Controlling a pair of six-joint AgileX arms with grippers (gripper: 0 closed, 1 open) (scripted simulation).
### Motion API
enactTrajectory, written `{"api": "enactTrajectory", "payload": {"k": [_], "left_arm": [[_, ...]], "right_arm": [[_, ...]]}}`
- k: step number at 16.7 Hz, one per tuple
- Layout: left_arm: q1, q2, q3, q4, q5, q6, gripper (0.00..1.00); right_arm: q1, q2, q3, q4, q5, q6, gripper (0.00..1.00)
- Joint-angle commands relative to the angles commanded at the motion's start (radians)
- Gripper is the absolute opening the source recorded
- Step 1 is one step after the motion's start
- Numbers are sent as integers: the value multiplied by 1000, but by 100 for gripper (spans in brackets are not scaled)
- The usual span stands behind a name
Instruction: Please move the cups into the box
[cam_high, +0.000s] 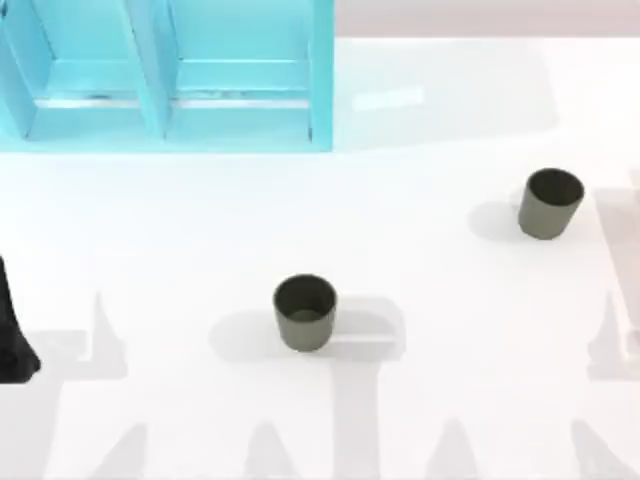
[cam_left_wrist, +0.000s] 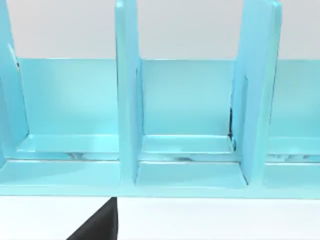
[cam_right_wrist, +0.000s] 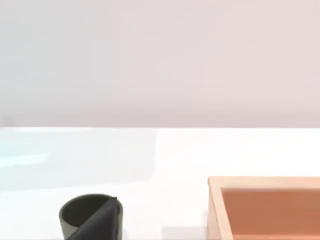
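Cups stand upright on the table (cam_high: 450, 400), one at centre (cam_high: 304, 312) and one toward two o'clock (cam_high: 550, 203), nearer my right arm, whose claw state I cannot tell.

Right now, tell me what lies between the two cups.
Nothing: in the top view, only bare white table and shadow separate the middle cup from the right cup.
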Motion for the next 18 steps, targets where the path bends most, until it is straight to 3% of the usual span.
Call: {"api": "enactTrajectory", "payload": {"k": [4,8,18], "left_arm": [[0,0,0,0,0,0,100],[0,0,0,0,0,0,100],[0,0,0,0,0,0,100]], "right_arm": [[0,29,28,-22,-1,1,100],[1,203,196,-147,-5,9,100],[30,1090,1063,-752,-13,59,100]]}}
